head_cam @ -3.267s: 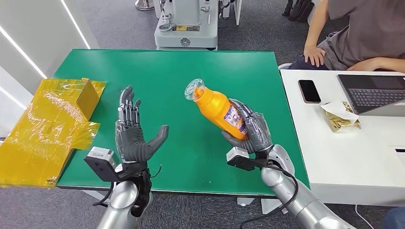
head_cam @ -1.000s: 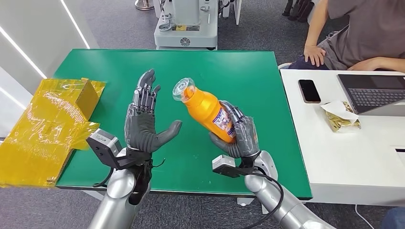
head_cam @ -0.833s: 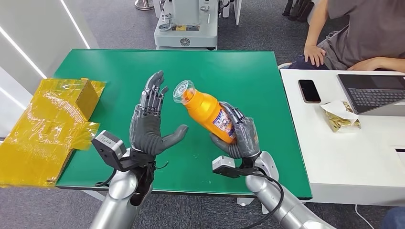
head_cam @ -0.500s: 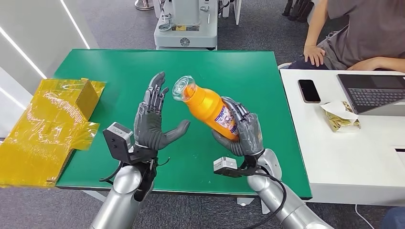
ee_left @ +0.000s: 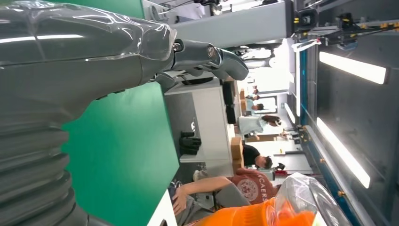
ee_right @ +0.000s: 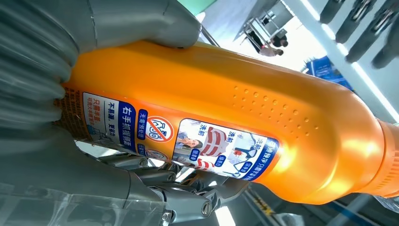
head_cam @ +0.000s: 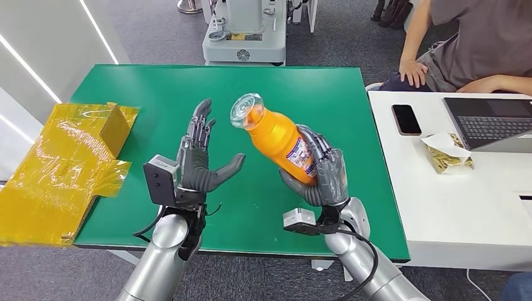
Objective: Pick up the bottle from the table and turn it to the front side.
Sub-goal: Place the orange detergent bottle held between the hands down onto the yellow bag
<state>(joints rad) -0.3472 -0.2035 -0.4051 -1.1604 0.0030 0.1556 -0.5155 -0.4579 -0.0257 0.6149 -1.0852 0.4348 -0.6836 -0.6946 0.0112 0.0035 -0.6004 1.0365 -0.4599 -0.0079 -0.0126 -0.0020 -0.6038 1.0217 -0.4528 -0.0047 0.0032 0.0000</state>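
Note:
An orange bottle [head_cam: 276, 138] with a clear cap and a blue-and-white label is held off the green table [head_cam: 313, 88], tilted with its cap up and to the left. My right hand [head_cam: 320, 172] grips its lower body; the right wrist view shows the label [ee_right: 197, 141] facing the camera. My left hand [head_cam: 201, 157] stands upright just left of the bottle, fingers spread, palm toward it, not touching. In the left wrist view the bottle's cap [ee_left: 301, 202] shows beyond the left hand's fingers [ee_left: 207, 52].
Yellow crinkled wrapping and a box [head_cam: 69, 163] lie on the table's left end. A white desk [head_cam: 464, 207] at right holds a phone [head_cam: 406, 119], a laptop [head_cam: 489, 122] and a snack bag [head_cam: 448, 153]. A person [head_cam: 464, 44] sits behind it.
My right hand has lifted the bottle slightly and tilted it more upright. My left hand has moved in toward the bottle from the left.

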